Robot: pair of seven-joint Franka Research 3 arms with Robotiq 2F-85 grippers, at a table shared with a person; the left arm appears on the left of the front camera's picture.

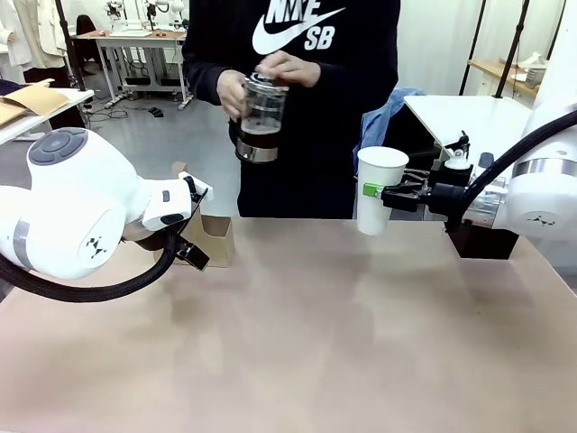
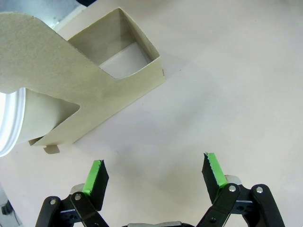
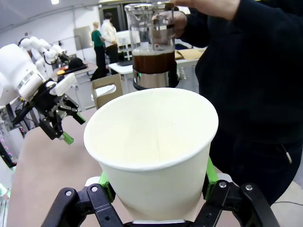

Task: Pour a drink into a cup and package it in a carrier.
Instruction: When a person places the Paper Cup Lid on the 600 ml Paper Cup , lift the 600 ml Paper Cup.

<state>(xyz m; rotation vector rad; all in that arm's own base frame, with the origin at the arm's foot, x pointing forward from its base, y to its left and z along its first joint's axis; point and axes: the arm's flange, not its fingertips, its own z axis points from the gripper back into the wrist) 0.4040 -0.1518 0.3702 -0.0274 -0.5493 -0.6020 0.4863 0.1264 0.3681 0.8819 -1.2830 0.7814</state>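
One white cup (image 1: 380, 180) gripped by right tool (image 3: 158, 182) — left tool (image 2: 155, 168) gapes; one carrier (image 2: 128, 92)

Layout, as I stand. My left gripper (image 2: 154, 172) hangs over the left part of the beige table (image 1: 315, 361). The tan cardboard cup carrier (image 1: 215, 239) stands on the table just beyond it, apart from my fingers. At the right, my right gripper (image 1: 374, 191) clasps the white paper cup (image 1: 380, 176) upright, clear of the table. Behind the far edge, between carrier and cup, a person's hand (image 1: 288, 68) rests atop a glass jug (image 1: 260, 113). The dark brown drink (image 1: 260, 137) lies in its lower part. A black square box (image 1: 482, 242) sits beneath my right arm.
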